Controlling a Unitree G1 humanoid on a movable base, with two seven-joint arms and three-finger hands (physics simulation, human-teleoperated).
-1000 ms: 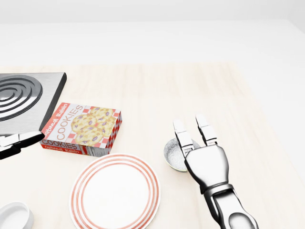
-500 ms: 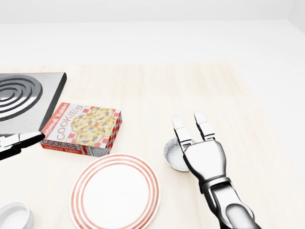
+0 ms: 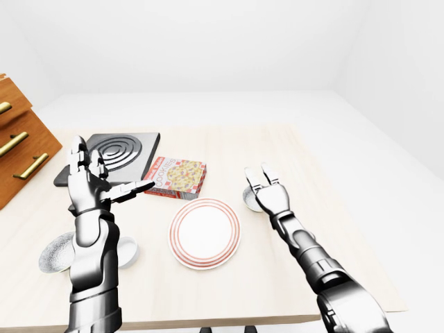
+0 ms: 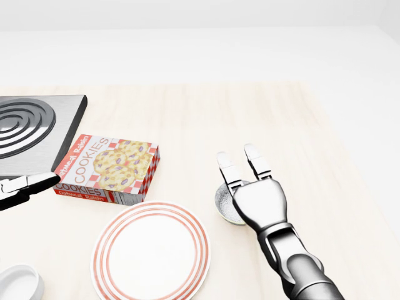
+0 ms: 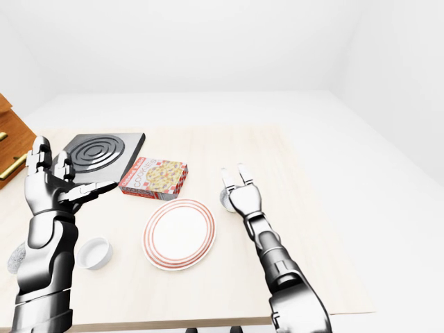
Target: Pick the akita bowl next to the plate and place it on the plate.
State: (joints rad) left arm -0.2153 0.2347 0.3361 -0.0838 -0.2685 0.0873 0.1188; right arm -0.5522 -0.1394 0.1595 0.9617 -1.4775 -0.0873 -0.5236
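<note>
The right hand [image 4: 261, 203] reaches in from the bottom of the head view on a straightened forearm, back of the hand up, its fingers [image 4: 228, 167] stretched out flat and slightly apart, pointing toward the top of the view and closed on nothing. The akita bowl [image 4: 223, 201] lies directly under them: only its speckled left rim shows past the knuckles, the rest is hidden beneath the palm, and I cannot tell whether the hand touches it. The left hand [image 3: 89, 189] stands raised and upright, well apart to the left of those fingers, its own fingers spread, the thumb jutting sideways, gripping nothing. Everything sits on a pale wooden table [image 4: 206, 112] in a bare white room with a white floor [image 3: 208, 104]. The plate [image 4: 151, 253], white with red rings, lies just left of the right fingers and a little nearer the bottom of the head view, beside the bowl but not touching it. A cookie box [image 4: 109, 169] lies flat farther left, and beyond it a metal hotplate [image 4: 31, 128] with a spiral coil. Below the raised left fingers sit a small white bowl [image 5: 94, 252] and a grey speckled bowl [image 3: 55, 252]; a wooden drawer cabinet [image 3: 17, 149] stands at the left edge.
</note>
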